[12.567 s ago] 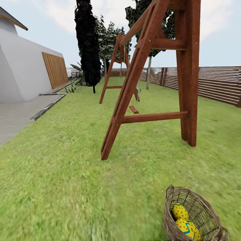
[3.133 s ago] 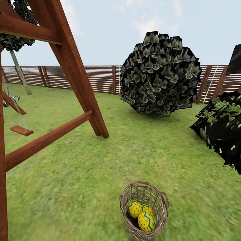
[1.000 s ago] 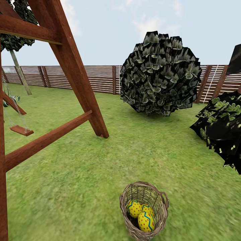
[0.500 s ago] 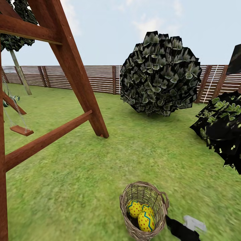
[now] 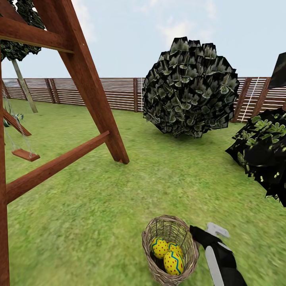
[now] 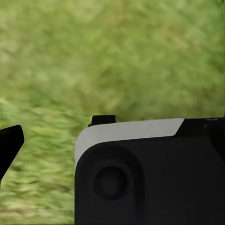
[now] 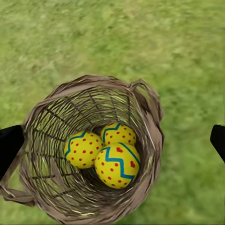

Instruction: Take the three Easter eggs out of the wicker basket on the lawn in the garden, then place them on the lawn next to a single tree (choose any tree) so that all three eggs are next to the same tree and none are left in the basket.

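Wicker basket (image 5: 171, 249) upright on the lawn (image 5: 99, 206), near centre of the head view, right of the wooden swing frame (image 5: 85, 83). Three Easter eggs (image 7: 104, 153) inside, touching one another at the bottom. Right end effector (image 5: 212, 234) just right of the basket rim, above the grass; fingers (image 7: 9, 145) spread wide in the right wrist view, empty. Left end effector (image 6: 9, 145) over bare grass; opening cannot tell. Round dark bush (image 5: 190, 87) far behind, before the slat fence (image 5: 99, 93)

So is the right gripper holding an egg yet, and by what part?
No, nothing is held. The right gripper is open beside the wicker basket, and all three Easter eggs lie inside it, untouched.
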